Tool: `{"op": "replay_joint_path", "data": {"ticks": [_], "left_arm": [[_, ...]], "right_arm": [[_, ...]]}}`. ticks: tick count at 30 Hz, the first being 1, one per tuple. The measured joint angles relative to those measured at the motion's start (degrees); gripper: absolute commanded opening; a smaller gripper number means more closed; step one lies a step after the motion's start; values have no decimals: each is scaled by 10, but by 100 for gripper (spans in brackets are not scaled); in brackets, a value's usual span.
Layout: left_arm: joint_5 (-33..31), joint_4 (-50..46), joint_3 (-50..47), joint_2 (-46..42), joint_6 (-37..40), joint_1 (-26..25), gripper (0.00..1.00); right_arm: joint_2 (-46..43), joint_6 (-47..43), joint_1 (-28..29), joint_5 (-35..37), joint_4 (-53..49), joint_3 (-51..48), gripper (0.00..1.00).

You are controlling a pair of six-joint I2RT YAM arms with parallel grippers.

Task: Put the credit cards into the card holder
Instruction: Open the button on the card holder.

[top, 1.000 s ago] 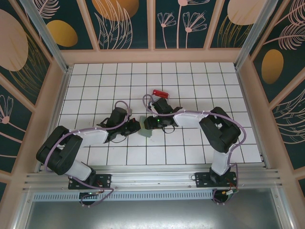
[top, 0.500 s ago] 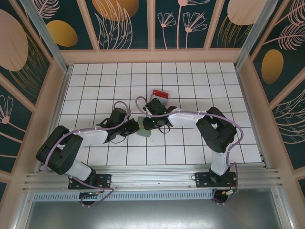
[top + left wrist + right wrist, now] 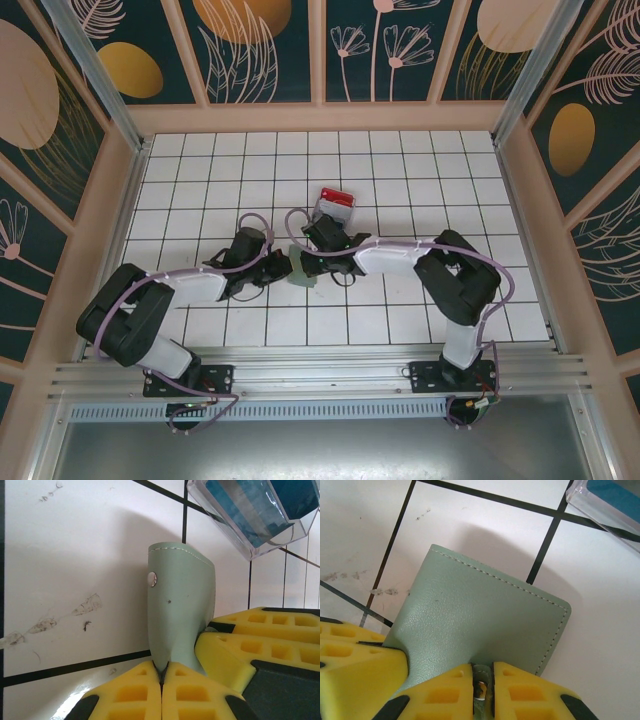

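Two arms meet mid-desk in the top view. The left end effector and right end effector both sit at the pale green card holder, just near of the clear tray. Blue cards lie in the tray. No card is at the holder, so I judge the task barely begun: holder being opened, every card left to load

Left wrist view: left end effector pinched tight on the holder's lower edge, no gap between its yellow pads. Holder stands up off the desk, bowed, snap stud showing on its face. Right arm's pads touch it from the right. Tray beyond, apart from the holder, with blue cards inside

Right wrist view: right end effector closed narrow on the holder's near edge, something metallic in the slit between the pads. Left arm's pad presses the lower-left corner. Tray corner at upper right

Hard to make out:
- holder's pocket, hidden in all views
- which layer each arm grips, flap or body
- card count, with the tray cut off in both wrist views
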Motion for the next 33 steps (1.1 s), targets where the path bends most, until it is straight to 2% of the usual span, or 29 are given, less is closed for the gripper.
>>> {"op": "replay_joint_path", "data": {"ticks": [11, 18, 23, 25, 28, 29, 30, 33], "left_arm": [[11, 52, -40, -21, -7, -8, 0], [-3, 57, -63, -25, -12, 9, 0], [-2, 65, -65, -21, -13, 12, 0], [-2, 66, -65, -19, -13, 12, 0], [-2, 67, -64, -17, -13, 12, 0], [-2, 67, -64, -16, -13, 12, 0], [-2, 68, -63, -15, -13, 12, 0], [-2, 69, -63, -15, -13, 12, 0]], "right_arm": [[-71, 72, -20, -45, 128, -123, 0], [-122, 108, -108, -58, 136, -210, 0], [-124, 105, -104, -80, 133, -204, 0], [-125, 96, -97, -89, 127, -194, 21], [-133, 76, -88, -93, 115, -181, 45], [-135, 74, -85, -92, 108, -175, 61], [-135, 67, -80, -91, 97, -166, 71], [-127, 50, -56, -86, 73, -134, 74]]}}
